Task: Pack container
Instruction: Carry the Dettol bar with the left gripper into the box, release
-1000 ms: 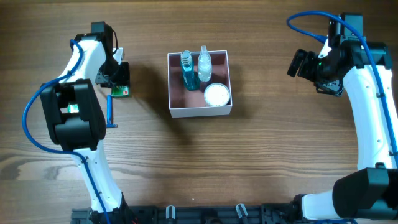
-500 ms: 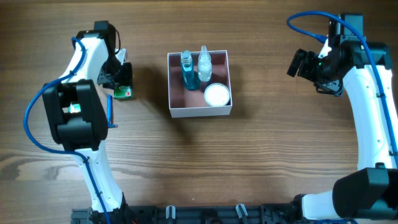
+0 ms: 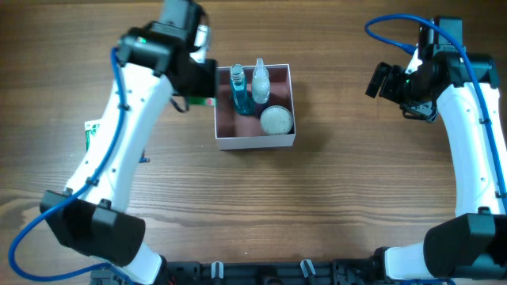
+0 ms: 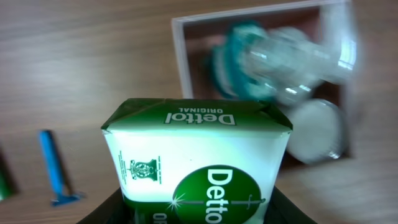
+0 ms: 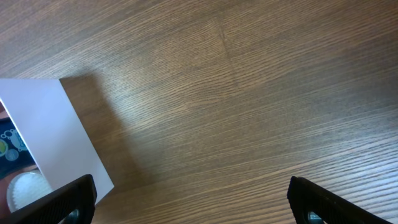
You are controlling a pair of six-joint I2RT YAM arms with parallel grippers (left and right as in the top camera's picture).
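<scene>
- Left gripper (image 3: 197, 89) was clamped on a green Dettol soap pack (image 4: 199, 163), right by the left wall of the container (image 3: 255, 142).
- Container sat mid-table with 2 bottles (image 3: 240, 89) inside.
- Right gripper (image 5: 194, 200) had its jaws spread wide, empty.

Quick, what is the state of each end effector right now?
Left end effector: closed, holding the green soap pack.
Right end effector: open, holding nothing.

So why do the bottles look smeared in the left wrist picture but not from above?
Left wrist view: the teal bottle and clear bottle are blurred, perhaps from motion; the Dettol soap pack is sharp. Overhead view: both are crisp in the container.
</scene>
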